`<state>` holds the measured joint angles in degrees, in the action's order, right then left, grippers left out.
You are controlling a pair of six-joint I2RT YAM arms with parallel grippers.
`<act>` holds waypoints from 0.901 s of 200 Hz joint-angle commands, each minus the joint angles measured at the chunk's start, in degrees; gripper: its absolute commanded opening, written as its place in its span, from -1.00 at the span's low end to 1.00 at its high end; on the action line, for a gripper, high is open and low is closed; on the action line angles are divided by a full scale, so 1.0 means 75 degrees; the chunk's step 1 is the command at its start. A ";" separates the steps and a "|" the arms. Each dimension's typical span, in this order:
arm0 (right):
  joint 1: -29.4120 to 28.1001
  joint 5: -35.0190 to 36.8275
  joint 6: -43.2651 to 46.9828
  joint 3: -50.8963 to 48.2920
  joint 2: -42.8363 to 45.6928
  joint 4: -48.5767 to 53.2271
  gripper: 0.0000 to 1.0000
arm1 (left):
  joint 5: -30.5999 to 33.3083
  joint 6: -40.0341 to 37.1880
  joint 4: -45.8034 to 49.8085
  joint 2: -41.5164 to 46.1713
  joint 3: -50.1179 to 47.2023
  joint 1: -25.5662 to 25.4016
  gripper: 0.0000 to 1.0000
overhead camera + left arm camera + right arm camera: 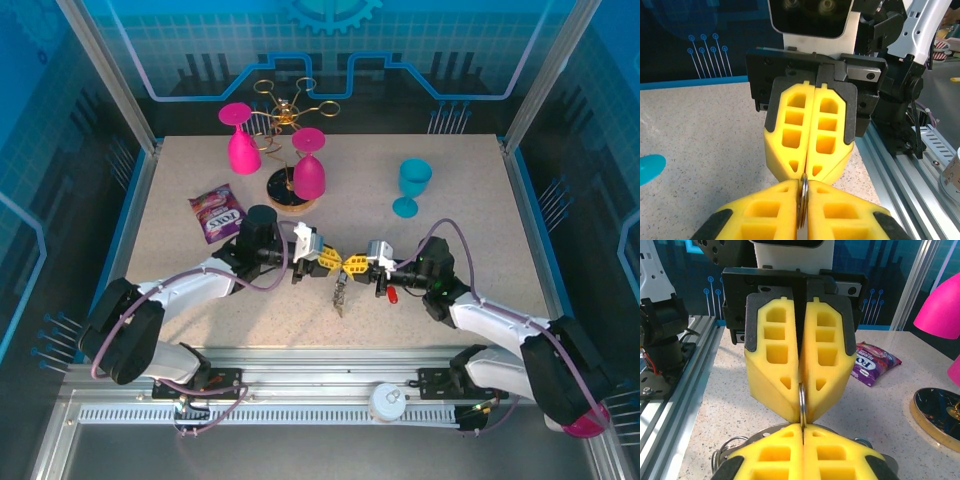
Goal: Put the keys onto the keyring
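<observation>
Meeting tip to tip above the near middle of the table (480,200), the left gripper (334,262) and the right gripper (353,265) are recorded nose to nose in the top view. The left gripper is found slightly open. In the left wrist view its yellow fingers (765,212) are slightly apart around the thin keyring (802,200), which is held edge-on in the gap between them. The right gripper is clamped on the same ring. In the right wrist view its fingers (770,455) are drawn tight with the wire standing upright between them, and the opposing left fingers are slightly open around the wire's upper part. The keyring is therefore located at the point where the two grippers meet, gripped by the right gripper only. A cluster of keys (340,295) is seen just below that point in the top view, towards the near edge. Whether they are threaded on the ring cannot be told. A small red item (392,296) is noted on the table just beside the right wrist, and what it is cannot be made out. At the far side a gold rack (285,105) on a round base (283,203) is recorded with two inverted pink glasses (240,150) at it. A teal glass (412,185) is stood apart to its right, and a purple packet (217,212) is laid to its left.
</observation>
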<state>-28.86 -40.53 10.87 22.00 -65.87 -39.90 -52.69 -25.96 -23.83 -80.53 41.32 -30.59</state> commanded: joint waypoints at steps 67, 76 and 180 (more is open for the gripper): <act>-0.0133 -0.0009 0.0574 0.0460 0.0333 0.0697 -1.00 | 0.0497 -0.1051 0.1483 0.0330 0.0395 -0.0016 -1.00; -0.0136 0.0068 0.0559 0.0411 0.0346 0.0610 -1.00 | 0.0471 -0.1004 0.1342 0.0365 0.0348 -0.0017 -1.00; -0.0195 0.0064 0.0445 0.0380 -0.0109 0.0041 -0.55 | 0.0067 -0.0184 -0.0083 0.0309 -0.0030 -0.0016 -1.00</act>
<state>-29.36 -39.46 14.02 23.38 -65.67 -37.56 -49.34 -28.32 -21.19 -79.26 41.67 -30.81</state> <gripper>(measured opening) 0.237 0.050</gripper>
